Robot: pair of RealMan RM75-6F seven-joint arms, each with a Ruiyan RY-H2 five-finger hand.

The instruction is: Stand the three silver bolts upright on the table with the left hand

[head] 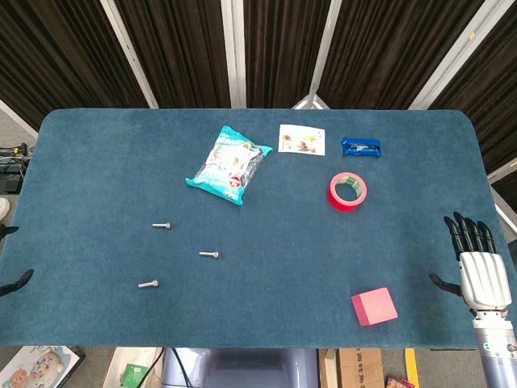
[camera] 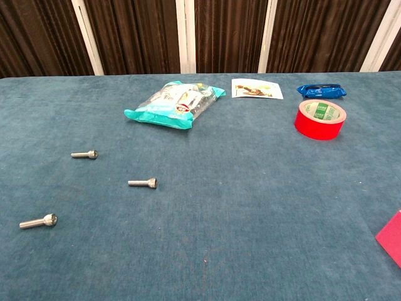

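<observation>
Currently right hand (head: 482, 271) is hovering at the table's (head: 81, 162) right edge, fingers extended, empty; left hand's fingertips (head: 16, 282) barely showing, state unclear; three silver bolts (head: 209, 255) lying flat.

- The tabletop (head: 97, 178) wears a matt blue-green cloth with a fine nap.
- The three bolts (camera: 143, 183) (camera: 84, 154) (camera: 37, 221) are bare silvery metal, shiny.
- The snack bag (camera: 174, 105) is glossy, crinkled plastic film.
- The tape roll (camera: 320, 118) is smooth red, slightly glossy.
- The blue packet (camera: 321, 90) is shiny foil-like wrap.
- The pink block (head: 374, 306) looks matt.
- The right hand (head: 478, 260) has a pale smooth shell and black fingers.
</observation>
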